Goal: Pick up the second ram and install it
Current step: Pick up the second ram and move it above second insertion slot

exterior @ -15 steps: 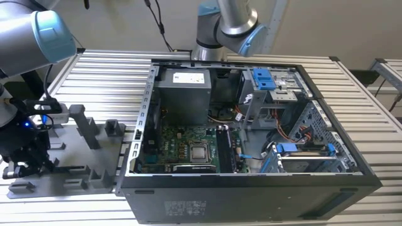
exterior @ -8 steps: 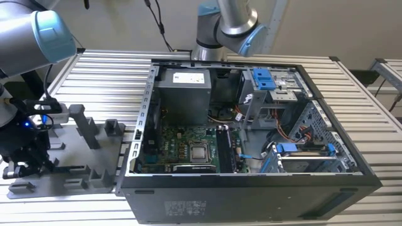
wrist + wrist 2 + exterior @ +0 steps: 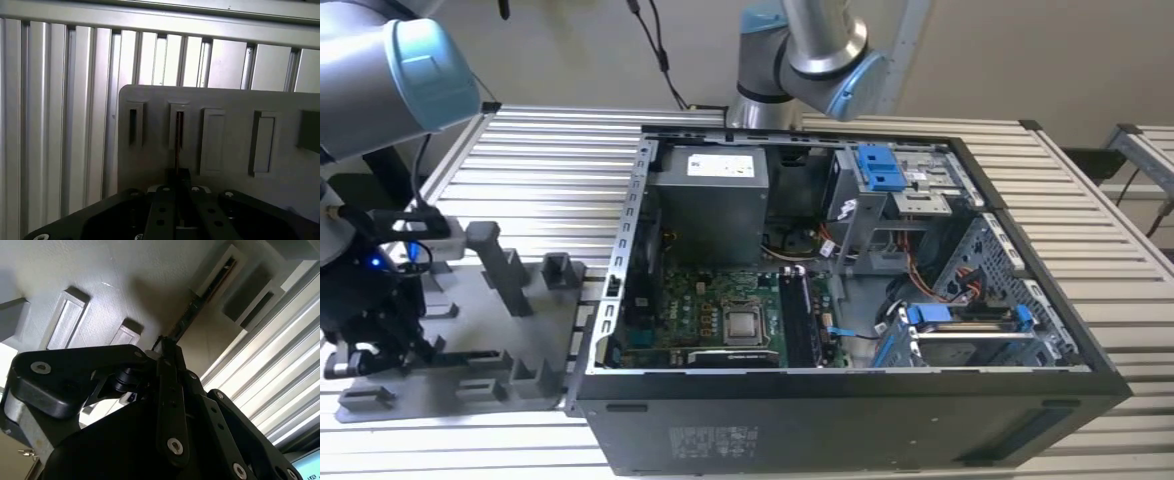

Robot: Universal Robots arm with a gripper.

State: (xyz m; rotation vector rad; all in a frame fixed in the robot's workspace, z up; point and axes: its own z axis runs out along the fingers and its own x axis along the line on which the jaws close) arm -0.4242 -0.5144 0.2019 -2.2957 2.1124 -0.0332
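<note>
Gripper (image 3: 178, 174) points down at the grey fixture plate (image 3: 230, 100), fingers narrowed onto the second ram (image 3: 178, 150), one stick standing edge-on in a slot.

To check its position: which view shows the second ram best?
The second wrist view: the second ram runs as a dark strip from its slot to the end effector. The first wrist view shows its thin edge; in the exterior view it is too small to tell.

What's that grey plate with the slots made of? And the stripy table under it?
The fixture plate looks like grey plastic: it is matte and slightly grainy, with moulded raised blocks. The table looks like bare metal, probably aluminium: it has silvery ribbed slats that catch the light.
</note>
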